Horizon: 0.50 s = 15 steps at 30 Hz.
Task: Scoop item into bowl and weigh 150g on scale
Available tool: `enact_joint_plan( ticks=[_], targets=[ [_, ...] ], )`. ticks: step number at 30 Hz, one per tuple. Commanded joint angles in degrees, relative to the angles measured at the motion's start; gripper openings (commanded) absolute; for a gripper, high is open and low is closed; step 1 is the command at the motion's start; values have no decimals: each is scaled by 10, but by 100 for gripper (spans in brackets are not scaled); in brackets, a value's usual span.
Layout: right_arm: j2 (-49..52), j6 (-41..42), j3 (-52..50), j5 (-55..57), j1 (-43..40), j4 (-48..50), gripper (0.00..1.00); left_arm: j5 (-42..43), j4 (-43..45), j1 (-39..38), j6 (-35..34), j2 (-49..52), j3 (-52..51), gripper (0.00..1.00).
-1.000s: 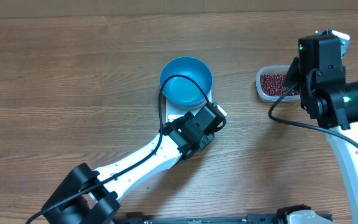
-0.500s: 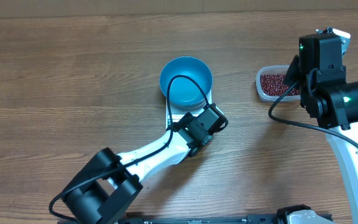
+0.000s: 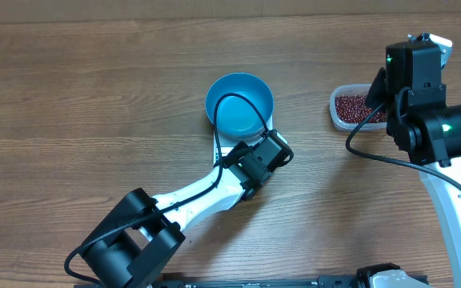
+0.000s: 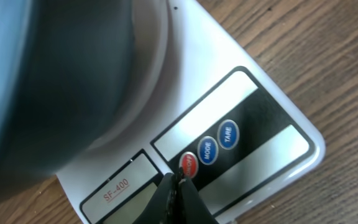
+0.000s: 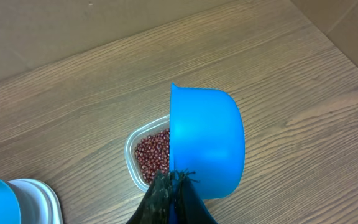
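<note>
step in hand (judged): switching on the scale (image 4: 272, 124) before any scooping. left gripper (image 4: 178, 185) - pinched closed, holding nothing - has its tips at the red button (image 4: 188, 163), with the empty bowl (image 3: 254, 96) just ahead of it. right gripper (image 5: 174, 183) clamps the scoop (image 5: 207, 143), with the beans (image 5: 153, 152) below. next: clear the button, then dip the scoop.

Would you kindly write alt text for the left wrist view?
The left gripper, shut, touches the red button on the white scale, beside blue MODE and TARE buttons. The blue bowl, blurred, sits on the scale at upper left.
</note>
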Motion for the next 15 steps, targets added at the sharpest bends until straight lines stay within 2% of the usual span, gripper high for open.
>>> enact_joint_plan(
  ticks=[1, 15],
  targets=[
    [0, 2, 14, 2, -2, 7, 4, 1, 7, 6, -5, 7, -2, 4],
    [0, 2, 14, 2, -2, 7, 4, 1, 26, 7, 8, 26, -2, 4]
  ],
)
